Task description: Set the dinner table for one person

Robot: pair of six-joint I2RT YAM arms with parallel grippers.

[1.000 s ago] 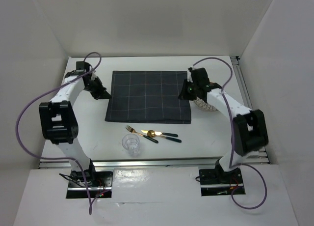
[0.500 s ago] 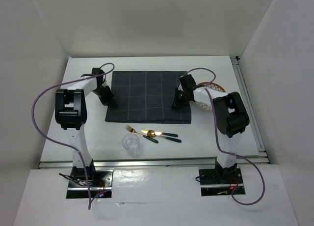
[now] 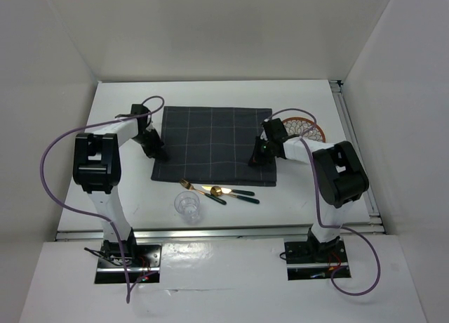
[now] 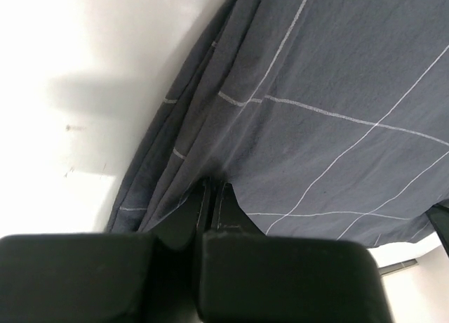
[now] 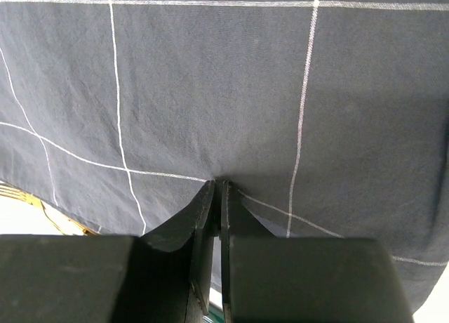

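Note:
A dark grey checked placemat point(image 3: 212, 144) lies on the white dinner table point(image 3: 309, 189). My left gripper point(image 3: 156, 153) is shut on the placemat's left edge; the left wrist view shows the cloth point(image 4: 316, 112) bunched at the closed gripper point(image 4: 212, 186). My right gripper point(image 3: 259, 154) is shut on the placemat's right side; the right wrist view shows the cloth point(image 5: 210, 84) pinched at the closed gripper point(image 5: 219, 186). A patterned plate point(image 3: 309, 132) lies right of the placemat, partly behind the right arm. A gold fork point(image 3: 191, 188), spoon point(image 3: 219, 192), knife point(image 3: 242, 198) and a clear glass point(image 3: 188, 204) lie near the front.
White walls enclose the table on the left, back and right. A metal rail point(image 3: 354, 144) runs along the table's right edge. Purple cables point(image 3: 52, 161) loop off both arms.
Both grippers have pulled the placemat toward the near edge; its front edge now sits just behind the cutlery. The plate shows more fully at the right.

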